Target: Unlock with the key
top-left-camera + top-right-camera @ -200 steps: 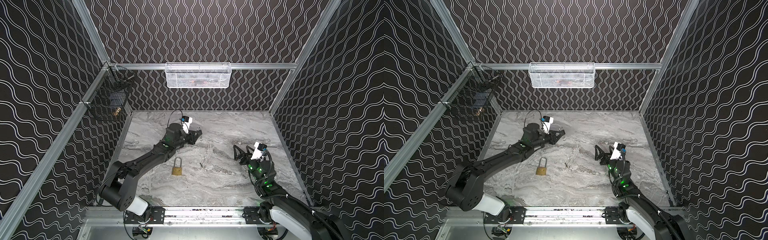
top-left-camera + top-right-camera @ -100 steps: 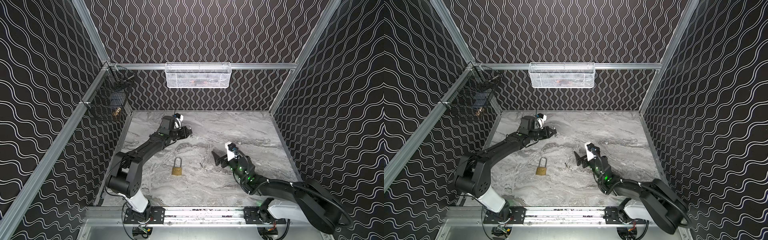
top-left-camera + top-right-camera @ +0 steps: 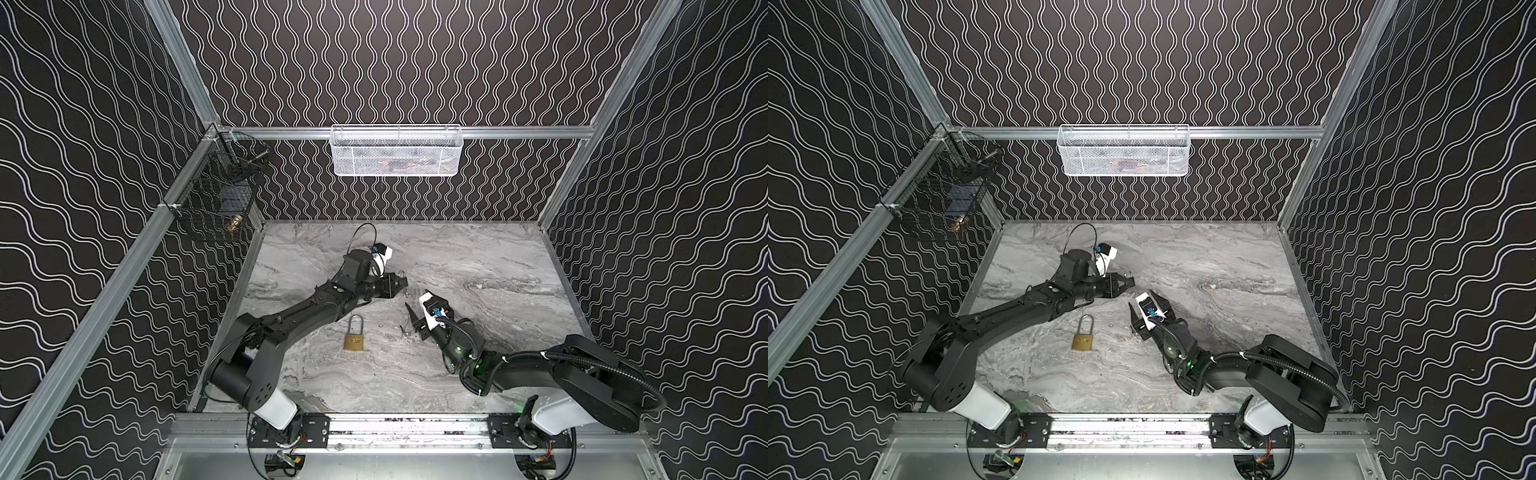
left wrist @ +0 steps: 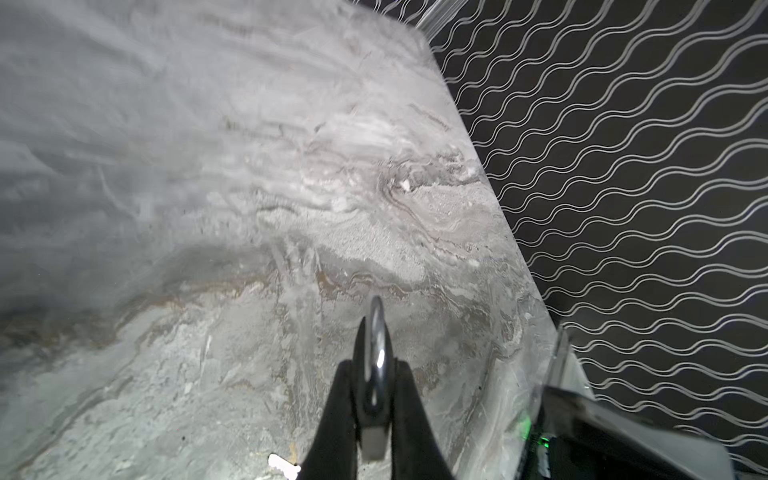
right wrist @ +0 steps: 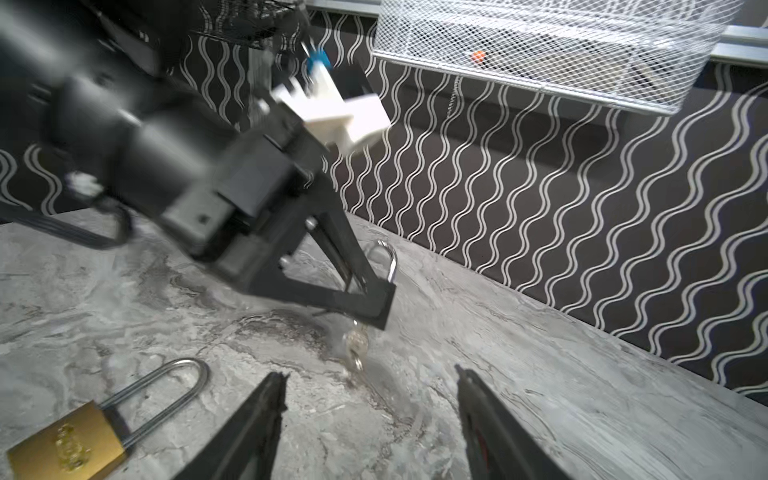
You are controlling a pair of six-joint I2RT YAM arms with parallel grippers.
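Observation:
A brass padlock with a long shackle lies flat on the marble table, left of my right gripper; it also shows in the right wrist view. A small bunch of keys lies on the table just ahead of my right gripper, which is open and empty. My left gripper hovers beyond the keys. It is shut on a small silver thing with a shackle-like loop, seemingly a small padlock.
A white mesh basket hangs on the back wall and a black wire basket on the left wall. Patterned walls close the table on three sides. A metal rail runs along the front.
My right gripper has swung left across the table to the keys. My left gripper drew back left, then came right and nearer, holding the same silver thing.

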